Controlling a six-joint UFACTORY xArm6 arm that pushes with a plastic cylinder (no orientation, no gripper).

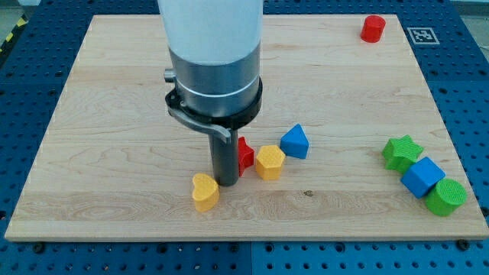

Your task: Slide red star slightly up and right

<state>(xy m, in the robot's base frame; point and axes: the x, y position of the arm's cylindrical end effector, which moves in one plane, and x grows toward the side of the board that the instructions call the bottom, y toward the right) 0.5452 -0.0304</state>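
My tip (227,182) is a bare rod with nothing to open or close; it rests on the board (114,114), pressed against the left side of the red star (245,155), which it mostly hides. A yellow hexagon (270,162) touches the star's right side, with a blue block (295,141) beyond it. A yellow heart (205,191) sits just below-left of my tip. I judge the push is underway; next I steer up-right without dragging the hexagon far.

My tip (227,182) rests on the board, rod upright beneath the arm.
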